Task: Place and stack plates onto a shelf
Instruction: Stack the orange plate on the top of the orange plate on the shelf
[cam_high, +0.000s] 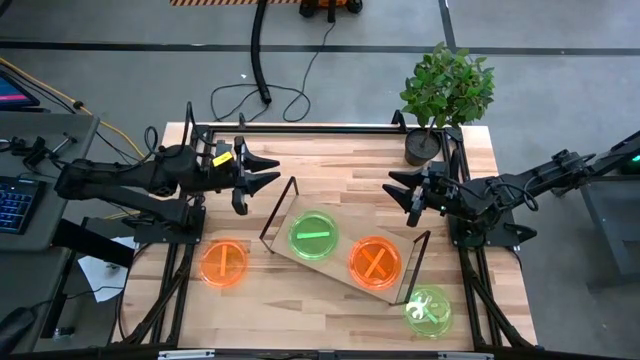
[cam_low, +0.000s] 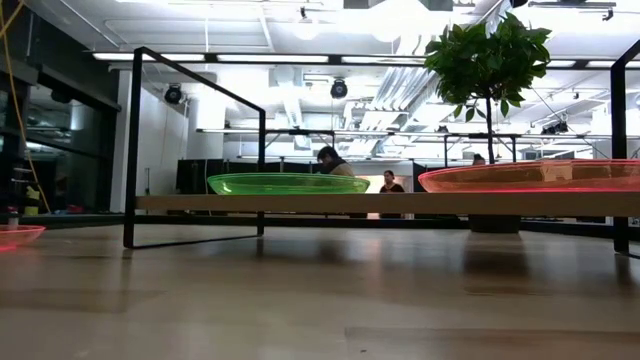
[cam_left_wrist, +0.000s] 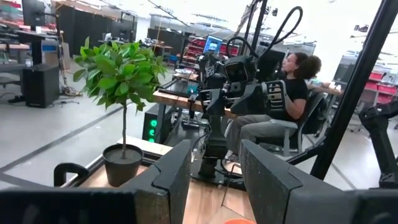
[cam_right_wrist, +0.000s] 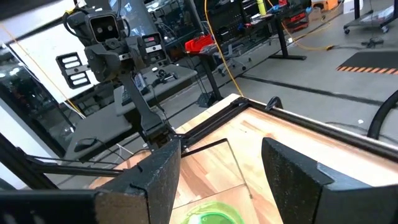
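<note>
The shelf (cam_high: 340, 268) lies askew at the table's middle, with a black frame upright at each short end. A green plate (cam_high: 313, 236) and an orange plate (cam_high: 375, 263) rest side by side on its board (cam_low: 380, 203). Another orange plate (cam_high: 223, 264) lies on the table to the shelf's left. Another green plate (cam_high: 428, 310) lies near the front right corner. My left gripper (cam_high: 262, 172) hovers open, high over the far left of the table. My right gripper (cam_high: 398, 190) hovers open at the far right. Both point toward the middle, with nothing between the fingers.
A potted plant (cam_high: 445, 95) stands at the table's far right corner, close behind my right gripper. A black frame (cam_high: 300, 127) runs around the table's edges. In the left wrist view a person (cam_left_wrist: 286, 99) sits beyond the table.
</note>
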